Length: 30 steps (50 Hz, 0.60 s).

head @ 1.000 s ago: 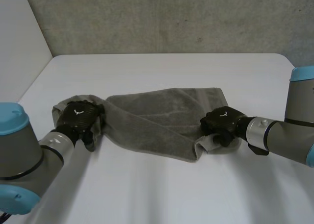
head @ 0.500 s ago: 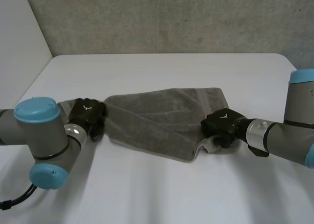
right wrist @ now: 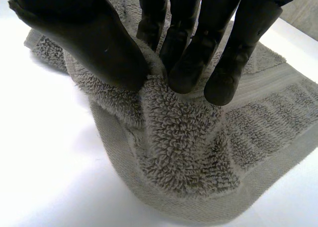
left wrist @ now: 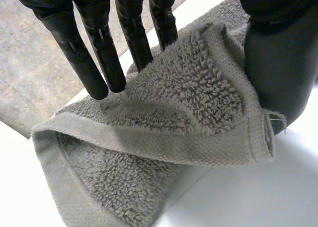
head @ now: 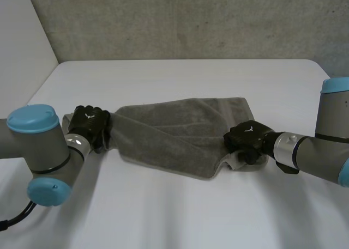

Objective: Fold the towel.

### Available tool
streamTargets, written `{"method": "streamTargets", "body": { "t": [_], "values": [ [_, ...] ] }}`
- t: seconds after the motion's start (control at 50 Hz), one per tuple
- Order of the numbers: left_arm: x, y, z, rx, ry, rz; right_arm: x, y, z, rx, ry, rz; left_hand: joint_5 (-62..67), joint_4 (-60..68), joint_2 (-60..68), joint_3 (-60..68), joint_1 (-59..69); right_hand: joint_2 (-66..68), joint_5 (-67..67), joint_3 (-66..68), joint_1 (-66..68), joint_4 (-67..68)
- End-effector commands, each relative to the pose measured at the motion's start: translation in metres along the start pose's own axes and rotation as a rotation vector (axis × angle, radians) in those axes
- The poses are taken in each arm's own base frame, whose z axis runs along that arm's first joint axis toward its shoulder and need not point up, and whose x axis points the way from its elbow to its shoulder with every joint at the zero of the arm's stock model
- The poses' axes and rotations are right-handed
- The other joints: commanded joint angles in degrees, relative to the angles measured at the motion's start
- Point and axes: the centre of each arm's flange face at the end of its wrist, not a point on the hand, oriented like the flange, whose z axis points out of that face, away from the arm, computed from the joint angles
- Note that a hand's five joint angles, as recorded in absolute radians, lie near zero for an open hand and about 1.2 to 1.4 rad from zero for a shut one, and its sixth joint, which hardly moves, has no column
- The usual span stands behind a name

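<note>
Head view: grey towel (head: 180, 126) lies approx. mid-table on the white table (head: 180, 211), stretched sideways btwn the two hands, w/ a diagonal fold running from by the left hand (head: 90, 126) down to the near edge by the right hand (head: 246, 139). Left hand sits on the towel's left end, curled over the cloth, w/ a bit of towel bunched round its far side. Left arm (head: 38, 151) comes in low over the table. Right hand is on the towel's near right corner, w/ cloth puckered up under it. Right arm (head: 319, 148) reaches in from the side. Grey wall (head: 191, 20) stands behind the table's far edge. Left wrist view: left fingers (left wrist: 94, 63) are straight, tips on the terry. Left thumb (left wrist: 278, 73) is against the same corner from the other side, so the corner is btwn them, not yet pinched. Hem (left wrist: 164, 142) runs along the doubled-over edge past the fingertips. Can't tell if that corner touches the table. Right wrist view: right thumb (right wrist: 94, 43) & right fingers (right wrist: 233, 63) close on a raised ridge of towel, pinching it. The rest of the cloth spreads out on the table under the palm.
</note>
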Motion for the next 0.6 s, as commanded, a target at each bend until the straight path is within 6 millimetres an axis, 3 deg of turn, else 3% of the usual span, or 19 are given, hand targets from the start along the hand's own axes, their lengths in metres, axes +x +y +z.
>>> {"method": "streamTargets", "body": {
  "t": [0.02, 0.14, 0.18, 0.2, 0.26, 0.36, 0.4, 0.44, 0.46, 0.6],
  "values": [
    [-0.003, 0.002, 0.0, -0.005, -0.005, 0.009, 0.003, 0.0, 0.0, 0.0, 0.011, 0.001, -14.7, -5.9, -5.3, -5.2, -5.4, 5.0, 3.3, 3.4, 4.3, 3.4],
    [-0.003, 0.0, 0.001, -0.001, -0.005, 0.02, 0.002, 0.001, 0.0, -0.005, 0.015, 0.0, -4.1, 4.7, 5.3, 5.4, 5.2, 5.0, 3.3, 3.4, 4.3, 3.4],
    [-0.004, -0.002, 0.001, 0.005, -0.008, 0.02, 0.001, 0.001, 0.0, -0.008, 0.012, 0.002, 13.8, 22.6, 23.2, 23.3, 23.1, 5.0, 3.3, 3.4, 4.3, 3.4],
    [-0.004, -0.002, 0.001, 0.005, -0.008, 0.02, 0.001, 0.001, 0.0, -0.008, 0.012, 0.002, 13.9, 22.7, 23.3, 23.4, 23.2, 5.0, 3.3, 3.4, 4.3, 3.4],
    [-0.008, -0.007, 0.0, 0.02, -0.019, 0.019, 0.002, 0.0, -0.001, -0.007, 0.016, 0.005, 29.8, 38.6, 39.2, 39.3, 39.1, 5.0, 3.3, 3.4, 4.3, 3.4],
    [-0.02, -0.024, -0.008, 0.06, -0.048, 0.015, 0.009, -0.015, -0.01, 0.021, 0.049, -0.006, 29.9, 38.6, 39.2, 39.4, 39.2, 5.0, 3.3, 3.4, 4.3, 3.4],
    [-0.026, -0.029, -0.01, 0.075, -0.064, 0.012, 0.013, -0.025, -0.019, 0.044, 0.069, -0.018, 29.9, 38.6, 39.2, 39.4, 39.2, 5.0, 3.3, 3.4, 4.3, 3.4],
    [-0.036, -0.04, -0.02, 0.099, -0.087, 0.008, 0.016, -0.049, -0.04, 0.091, 0.096, -0.046, 29.9, 38.6, 39.2, 39.4, 39.2, 5.0, 3.3, 3.4, 4.3, 3.4],
    [-0.037, -0.04, -0.02, 0.1, -0.087, 0.008, 0.016, -0.049, -0.04, 0.092, 0.096, -0.046, 29.9, 38.6, 39.2, 39.4, 39.2, 5.0, 3.3, 3.4, 4.3, 3.4],
    [-0.063, -0.095, -0.064, 0.255, -0.153, 0.002, 0.036, -0.094, -0.093, 0.158, 0.187, -0.07, 29.9, 38.6, 39.2, 39.4, 39.2, 5.0, 3.3, 3.4, 4.3, 3.4]
  ]
}}
